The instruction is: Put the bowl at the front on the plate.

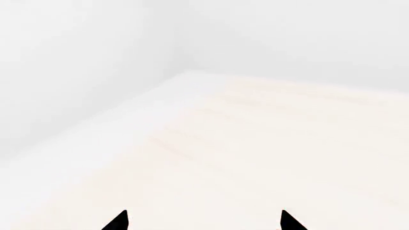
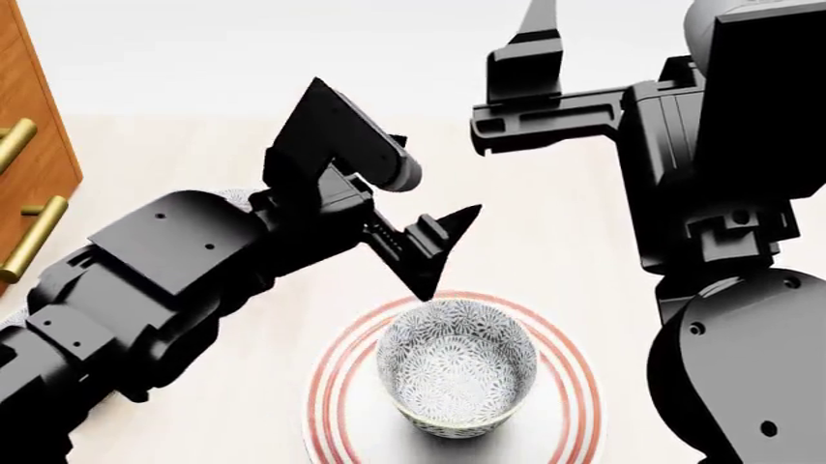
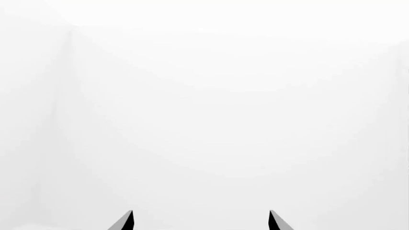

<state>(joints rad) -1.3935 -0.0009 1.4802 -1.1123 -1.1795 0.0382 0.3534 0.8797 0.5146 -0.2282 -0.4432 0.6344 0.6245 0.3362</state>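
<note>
**Bowl sits on plate; L gripper empty just above and behind it**

Head view: the bowl (image 2: 456,367) stands upright on the plate (image 2: 339,394), roughly centred inside the red rings, rim up, nothing in it. Round, so no long axis to line up w/ – approach angle doesn't matter.

Key relation: the left gripper (image 2: 427,253) is the near tool. Its dark fingertip hangs just past the bowl's far rim, slightly to the robot's left of bowl centre, apparently a bit above it, not touching as far as I can tell. So bowl lies below and toward the robot from that tip. Left wrist view shows two tips well apart w/ only pale tabletop (image 1: 268,153) btwn them – spread wide, holding nothing.

The right gripper (image 2: 536,39) is raised high, far side of the table, well apart from bowl and plate. Right wrist view: tips apart, blank white beyond, nothing held.

Judgement: placement looks done. If anything's left, it's the L arm backing up and away w/o clipping the rim – tip is close, so a straight lift seems safest. Wooden cabinet (image 2: 33,145) w/ brass handles at far left, clear of it all.
</note>
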